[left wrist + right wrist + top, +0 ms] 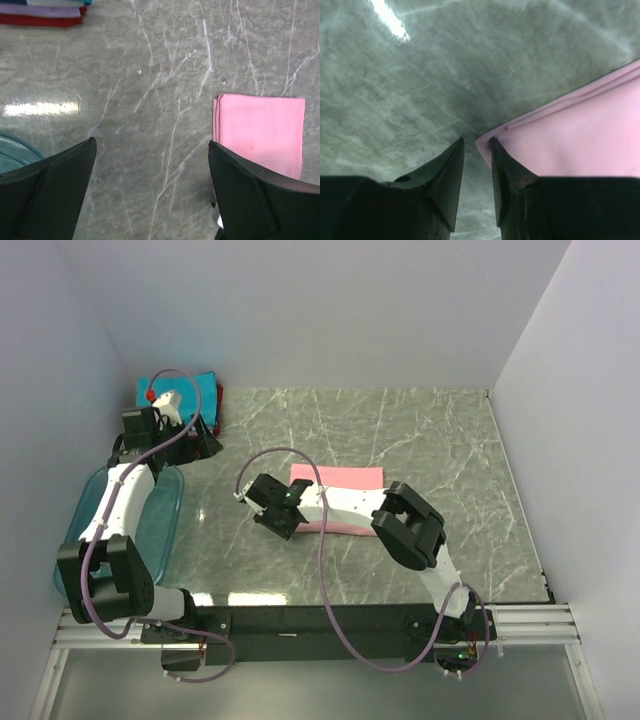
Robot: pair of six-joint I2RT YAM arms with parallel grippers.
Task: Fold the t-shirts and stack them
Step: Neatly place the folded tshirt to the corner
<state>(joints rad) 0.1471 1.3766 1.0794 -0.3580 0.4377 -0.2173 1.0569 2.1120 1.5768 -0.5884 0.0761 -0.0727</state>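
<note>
Pink t-shirt (345,476) folded, center frame; right gripper (476,142) jaws narrowly apart at its corner, can't tell if pinching; left gripper (151,145) spread wide, upper left.

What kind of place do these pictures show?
Probably a robot test cell in a lab, not a home: plain white walls box in a marble-patterned table, the left arm and right arm are bolted to a rail at its near edge, and a folded pink t-shirt lies on it.
</note>
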